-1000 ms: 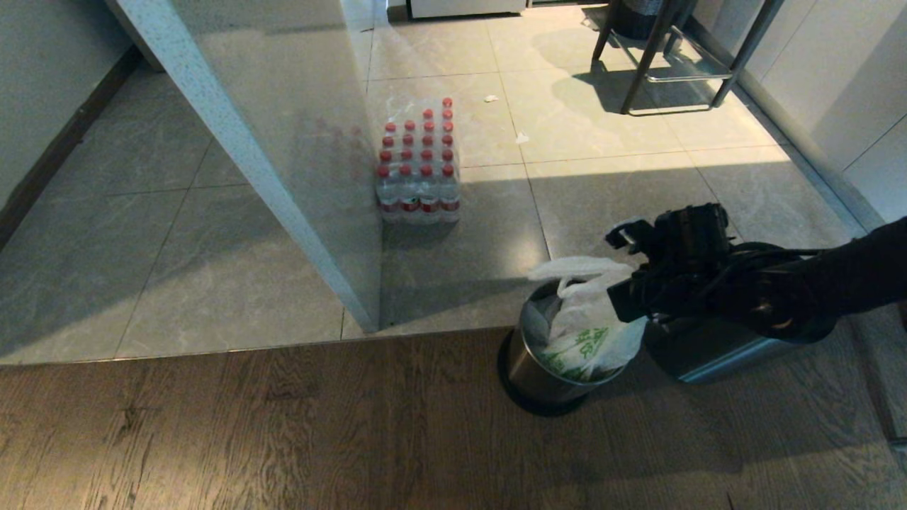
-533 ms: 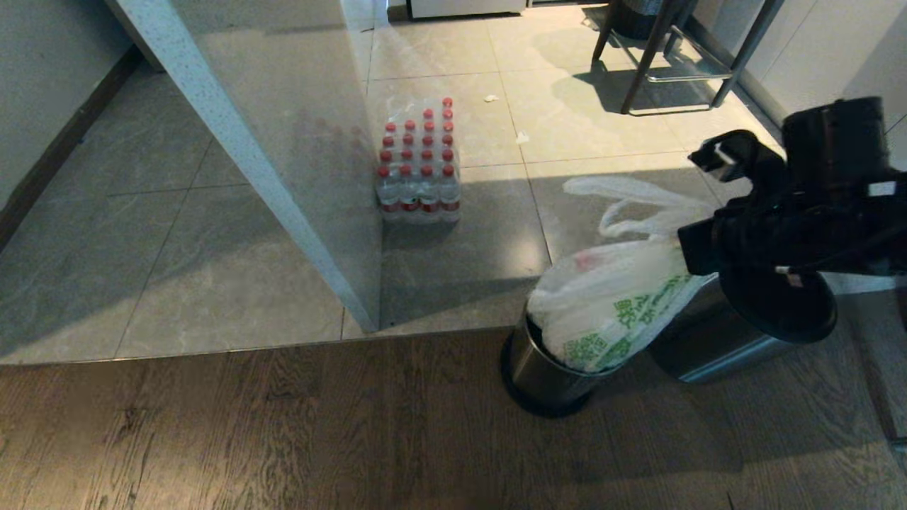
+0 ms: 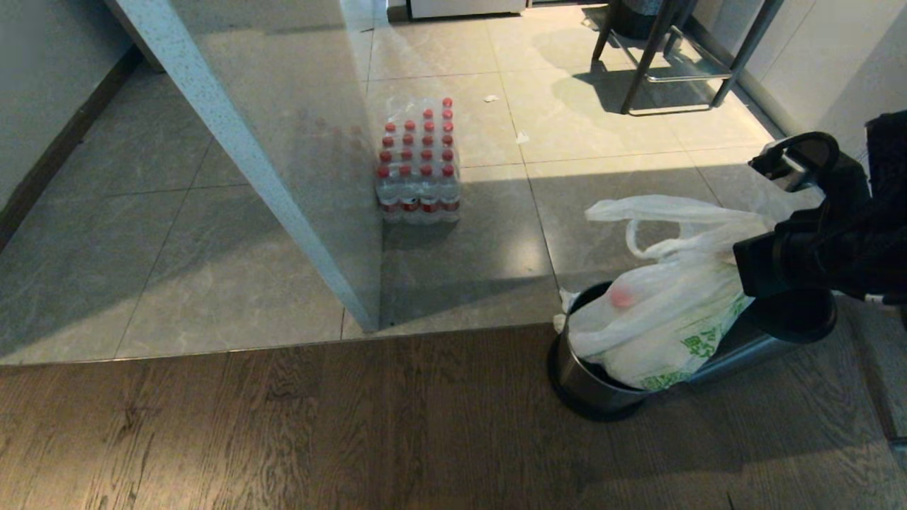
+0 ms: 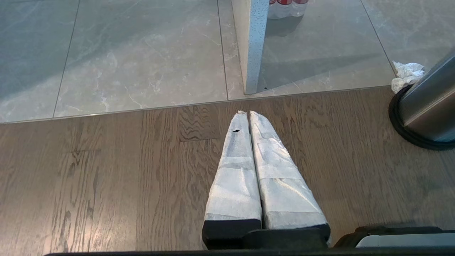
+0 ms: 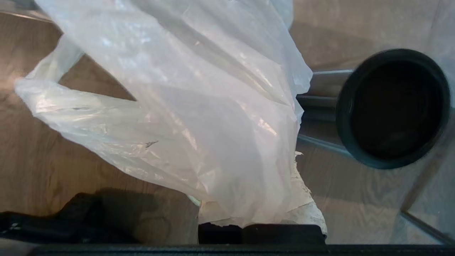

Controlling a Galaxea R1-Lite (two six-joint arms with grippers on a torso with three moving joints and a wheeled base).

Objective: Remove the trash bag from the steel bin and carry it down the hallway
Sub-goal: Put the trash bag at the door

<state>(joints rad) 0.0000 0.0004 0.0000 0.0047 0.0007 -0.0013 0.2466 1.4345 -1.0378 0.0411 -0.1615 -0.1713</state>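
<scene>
Close to us, over the brown wood floor [image 4: 106,185], our left gripper [image 4: 248,113] hangs with its jaws pressed together on nothing. It does no work here.

Next comes the steel bin [image 3: 584,379]. It stands upright, and the trash bag [image 3: 659,322] is partway out of its mouth, with the fat lower part at the rim. The bag is thin and see-through, so we think it is soft, floppy and easy to rip. It bulges, but it looks light. We think the best places to hold it are the loop handles or the bunched top, not the thin sides.

Our right gripper [image 5: 261,227] is up and to the right of the bin. Its jaws are closed on the top of the bag. In the right wrist view the plastic spreads out from the jaws and hangs away from them. One loop handle [image 3: 659,230] is free, on the far side from the jaws.

A second bin [image 5: 392,108] stands upright just beside the bag.

Farther off, on the grey tiles, stands a pack of water bottles [image 3: 418,166].
</scene>
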